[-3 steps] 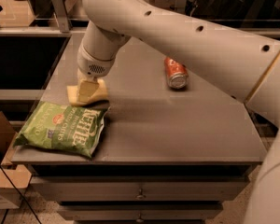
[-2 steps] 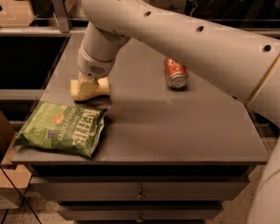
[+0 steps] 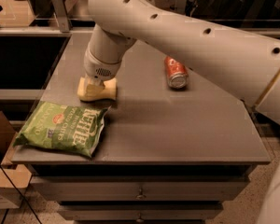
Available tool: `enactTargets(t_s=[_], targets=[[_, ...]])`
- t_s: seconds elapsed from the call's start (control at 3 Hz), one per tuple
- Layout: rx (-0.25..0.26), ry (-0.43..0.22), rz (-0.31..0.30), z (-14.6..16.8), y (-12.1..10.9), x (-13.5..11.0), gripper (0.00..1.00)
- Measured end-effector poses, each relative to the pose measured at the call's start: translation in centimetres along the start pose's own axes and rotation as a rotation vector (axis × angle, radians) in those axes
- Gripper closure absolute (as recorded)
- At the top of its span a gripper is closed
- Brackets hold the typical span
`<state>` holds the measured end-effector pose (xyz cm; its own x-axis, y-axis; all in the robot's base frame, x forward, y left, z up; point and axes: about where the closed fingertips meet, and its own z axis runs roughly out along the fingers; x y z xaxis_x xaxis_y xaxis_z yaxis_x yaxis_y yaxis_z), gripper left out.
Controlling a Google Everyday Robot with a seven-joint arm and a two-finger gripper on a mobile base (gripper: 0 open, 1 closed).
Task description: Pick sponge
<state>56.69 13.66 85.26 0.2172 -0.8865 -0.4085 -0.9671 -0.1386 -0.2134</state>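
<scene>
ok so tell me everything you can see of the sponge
The sponge is a pale yellow, soft-looking foam block with rounded edges and no markings. It appears to lie flat on the left part of the grey table, close behind the green chip bag. The gripper is down on its top middle and hides part of it, with the sponge's ends showing on either side.
</scene>
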Motion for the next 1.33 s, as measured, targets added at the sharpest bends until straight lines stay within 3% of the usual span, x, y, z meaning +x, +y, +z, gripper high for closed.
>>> enactTargets(t_s=[0.67,1.33], targets=[[0.044,-0.040,-0.005,-2.4,-0.2,-0.4,1.00],[0.151,-0.126,-0.074,-11.1,-1.4,-3.8,1.00]])
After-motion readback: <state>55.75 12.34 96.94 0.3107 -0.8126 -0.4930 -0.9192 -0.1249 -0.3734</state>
